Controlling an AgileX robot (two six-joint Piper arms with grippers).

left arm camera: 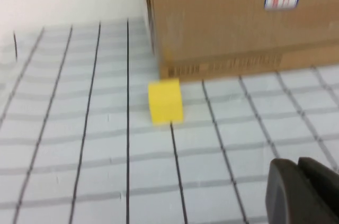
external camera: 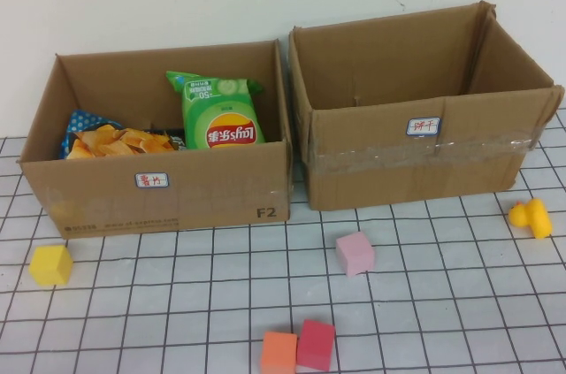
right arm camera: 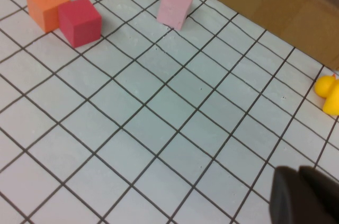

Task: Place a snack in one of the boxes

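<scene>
Two boxes: left box point(external camera: 159, 193) and right box point(external camera: 424, 162) stand side by side at the back of the tabletop point(external camera: 221, 303), tops open.
Snack location: green chip bag point(external camera: 221, 118) leans upright inside the left box, against its rear wall; a blue chip bag point(external camera: 110, 137) lies beside it on the box floor. No snack is visible on the tabletop.
Right box contents: nothing visible inside from the high view.
Left claw point(left arm camera: 304, 192): only a dark tip shows in the left wrist view, high over the tabletop; clenched on nothing.
Right claw point(right arm camera: 304, 197): the same, a dark tip at the edge of the right wrist view; clenched on nothing.
Key relation: both bags lie beyond the left box's front wall, away from both claws; the left arm is probably the nearer, since its camera faces that box.
Clutter: yellow cube point(external camera: 50, 265), pink cube point(external camera: 355, 253), orange cube point(external camera: 279, 352), red cube point(external camera: 316, 345), yellow duck point(external camera: 531, 217).
Task status: judged complete or not begun.
</scene>
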